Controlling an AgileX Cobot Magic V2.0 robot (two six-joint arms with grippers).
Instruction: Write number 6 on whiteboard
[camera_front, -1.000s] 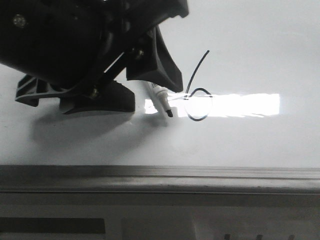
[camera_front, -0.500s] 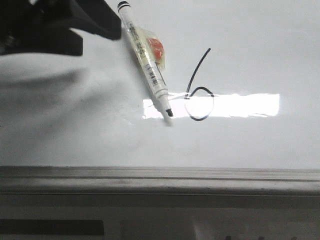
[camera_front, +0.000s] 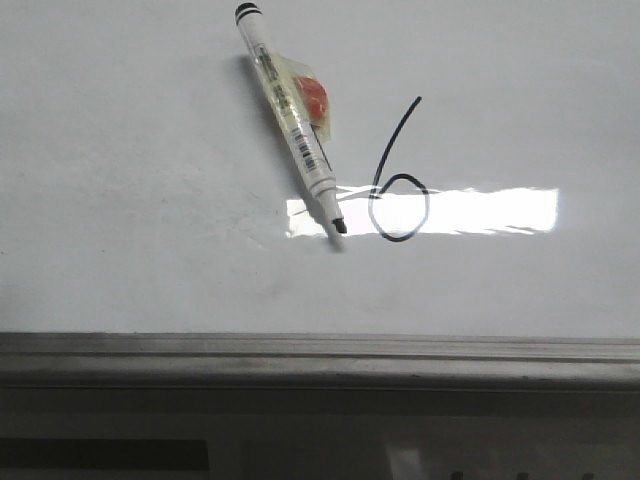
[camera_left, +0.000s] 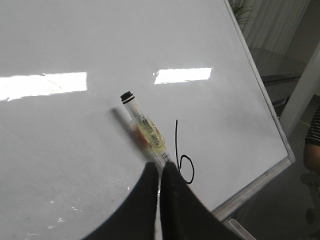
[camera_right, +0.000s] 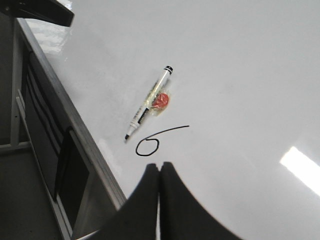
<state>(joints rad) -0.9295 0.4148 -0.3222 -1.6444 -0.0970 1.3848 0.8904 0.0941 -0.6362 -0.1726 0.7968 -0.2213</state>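
The whiteboard (camera_front: 520, 100) fills the front view. On it is the number 6 (camera_front: 398, 190), drawn in thin black line. A white marker (camera_front: 290, 115) with a black tip and an orange-red tag taped to it lies flat just left of the digit, its tip near the loop. No gripper shows in the front view. In the left wrist view my left gripper (camera_left: 160, 165) is shut and empty, raised over the marker's (camera_left: 145, 129) tip end beside the 6 (camera_left: 182, 160). In the right wrist view my right gripper (camera_right: 160, 164) is shut and empty, off the board near the 6 (camera_right: 150, 142) and marker (camera_right: 148, 102).
A grey metal edge rail (camera_front: 320, 355) runs along the board's near side. A white post (camera_left: 302, 95) stands past the board's corner. A dark frame (camera_right: 65, 170) hangs below the board edge. A dark arm part (camera_right: 45, 12) is at the board's far corner.
My left gripper let go of the marker, which now lies flat on the board. The gripper drew back up and left, out of the front view. The 6 is unchanged.
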